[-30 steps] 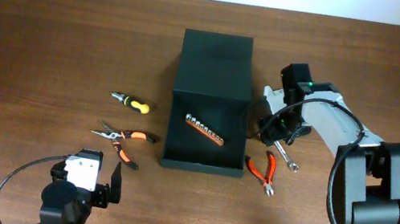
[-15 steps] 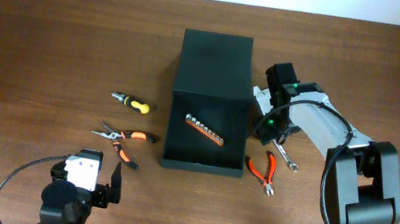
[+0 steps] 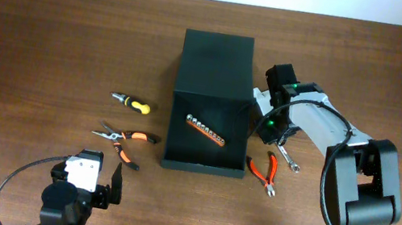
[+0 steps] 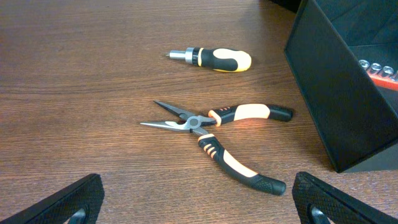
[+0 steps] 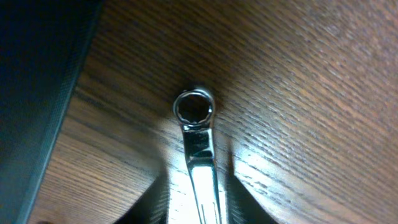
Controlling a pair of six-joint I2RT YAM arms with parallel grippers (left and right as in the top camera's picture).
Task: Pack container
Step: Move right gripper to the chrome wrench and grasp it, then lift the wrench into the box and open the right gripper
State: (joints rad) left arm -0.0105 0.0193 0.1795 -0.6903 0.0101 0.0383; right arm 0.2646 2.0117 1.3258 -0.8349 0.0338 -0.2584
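Observation:
The container (image 3: 215, 62) is a dark box in the middle of the table, its flap lid open toward the back, with a red socket rail (image 3: 206, 130) inside. My right gripper (image 3: 273, 133) is just right of the box, closing on the upper end of a silver wrench (image 3: 287, 160) that lies on the table. In the right wrist view the wrench (image 5: 198, 134) runs between my fingers (image 5: 199, 208), ring end ahead, with the container wall (image 5: 31, 74) at the left. My left gripper (image 4: 199, 211) is open and empty near the front edge.
Left of the box lie a black-and-yellow stubby screwdriver (image 3: 131, 102) and orange-handled needle-nose pliers (image 3: 124, 139), both also in the left wrist view, screwdriver (image 4: 211, 58) and pliers (image 4: 217, 134). Red-handled pliers (image 3: 267, 173) lie right of the box's front corner.
My right arm has moved left toward the container and settled over the wrench's upper end. The wrench and the left arm have not moved.

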